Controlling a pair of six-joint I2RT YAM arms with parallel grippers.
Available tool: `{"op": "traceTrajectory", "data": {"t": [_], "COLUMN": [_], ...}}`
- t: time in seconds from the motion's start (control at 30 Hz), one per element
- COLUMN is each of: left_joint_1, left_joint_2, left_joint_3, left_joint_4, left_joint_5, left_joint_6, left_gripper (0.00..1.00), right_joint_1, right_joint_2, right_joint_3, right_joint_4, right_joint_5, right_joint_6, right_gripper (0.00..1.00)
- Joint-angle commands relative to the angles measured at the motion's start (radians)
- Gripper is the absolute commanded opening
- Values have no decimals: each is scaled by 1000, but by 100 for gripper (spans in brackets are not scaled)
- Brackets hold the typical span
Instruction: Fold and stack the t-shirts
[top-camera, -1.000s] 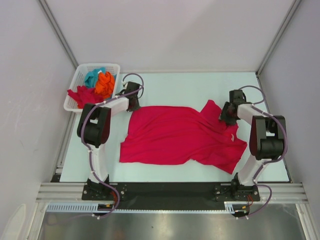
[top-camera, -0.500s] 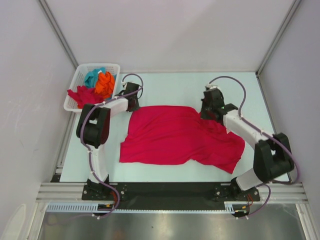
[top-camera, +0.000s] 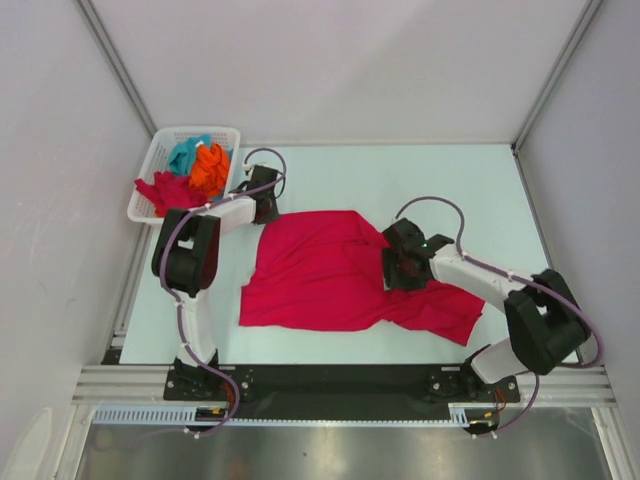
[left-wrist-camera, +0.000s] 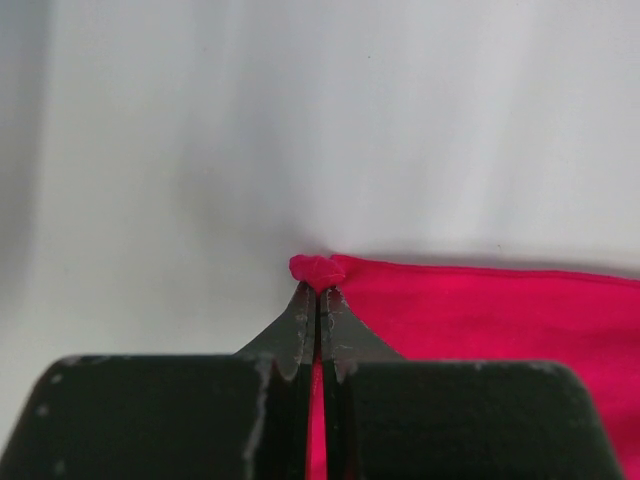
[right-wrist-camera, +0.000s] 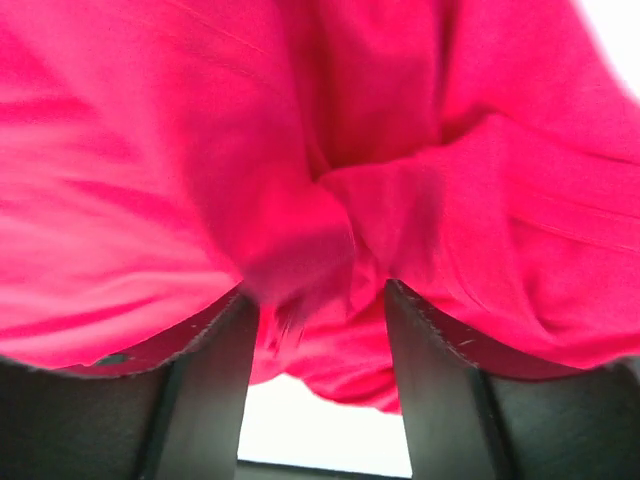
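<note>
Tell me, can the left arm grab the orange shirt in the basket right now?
Probably not yet. The left gripper is pinched shut on a corner of the red shirt. The basket sits close beside it, orange shirt on top, so it could likely reach after letting go.

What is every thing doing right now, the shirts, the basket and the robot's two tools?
Red t-shirt, spread on the table, right side rumpled.
Left tool, shut, pinching the red t-shirt's far left corner.
Right tool, open, bunched red cloth between its fingers.
Basket, upright, holding unfolded shirts.
Teal shirt, crumpled in the basket.
Orange shirt, crumpled in the basket.
Second red shirt, crumpled, hanging over the basket's rim.
</note>
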Motion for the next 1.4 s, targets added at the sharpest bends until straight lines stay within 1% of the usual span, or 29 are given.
{"op": "traceTrajectory", "data": {"t": [0.0, 0.03, 0.07, 0.1, 0.2, 0.3, 0.33, 0.4, 0.5, 0.53, 0.6, 0.63, 0.77, 0.93, 0.97, 1.0, 1.07, 1.13, 1.17, 1.23, 1.27, 1.37], "left_joint_1": [3, 3, 1, 1, 1, 1, 1, 3, 1, 1, 1, 1, 1, 1, 1, 3, 3, 1, 1, 1, 1, 3], "left_joint_2": [-51, -54, -54, -52, -51, -52, -54, -57, -58, -58, -52, -49, -49, -57, -57, -57, -57, -55, -55, -57, -60, -71], "left_joint_3": [-27, -25, -27, -25, -25, -25, -27, -28, -27, -27, -24, -22, -24, -27, -27, -27, -27, -27, -27, -25, -24, -16], "left_joint_4": [-27, -27, -27, -27, -25, -27, -27, -28, -28, -28, -28, -28, -28, -28, -28, -28, -28, -28, -28, -28, -28, -33], "left_joint_5": [27, 26, 27, 27, 35, 39, 39, 33, 30, 33, 43, 44, 47, 46, 44, 44, 44, 44, 44, 44, 46, 49], "left_joint_6": [21, 21, 23, 23, 23, 24, 27, 31, 35, 32, 31, 29, 29, 35, 35, 35, 35, 37, 35, 37, 38, 40], "left_gripper": [0, 0, 1, 0, 0, 0, 0, 0, 0, 0, 0, 0, 0, 0, 0, 0, 0, 0, 0, 0, 0, 0], "right_joint_1": [-80, -92, -103, -123, -134, -143, -161, -171, -172, -172, -166, -166, -157, -160, -163, -160, -162, -157, -154, -143, -140, -113], "right_joint_2": [-150, -161, -171, -174, -145, -65, -33, -26, -83, -103, -143, -149, -152, -117, -112, -103, -94, -88, -85, -76, -74, -92], "right_joint_3": [122, 129, 134, 136, 133, 136, 140, 133, 74, 30, -13, -28, -88, -101, -99, -95, -85, -76, -70, -44, -35, 13], "right_joint_4": [-56, -27, -11, 24, 79, 124, 121, 115, 145, 155, 185, 193, 225, 253, 257, 268, 293, 306, 313, 310, 302, 319], "right_joint_5": [-82, -99, -110, -142, -153, -143, -139, -122, -122, -123, -137, -143, -154, -134, -139, -142, -157, -171, -176, -185, -188, -197], "right_joint_6": [0, -6, -8, -8, -13, -8, 7, 68, 128, 160, 191, 210, 244, 237, 234, 233, 233, 236, 236, 236, 228, 189], "right_gripper": [61, 66, 67, 68, 68, 67, 66, 63, 62, 60, 58, 56, 52, 47, 45, 39, 33, 28, 20, 10, 0, 0]}}
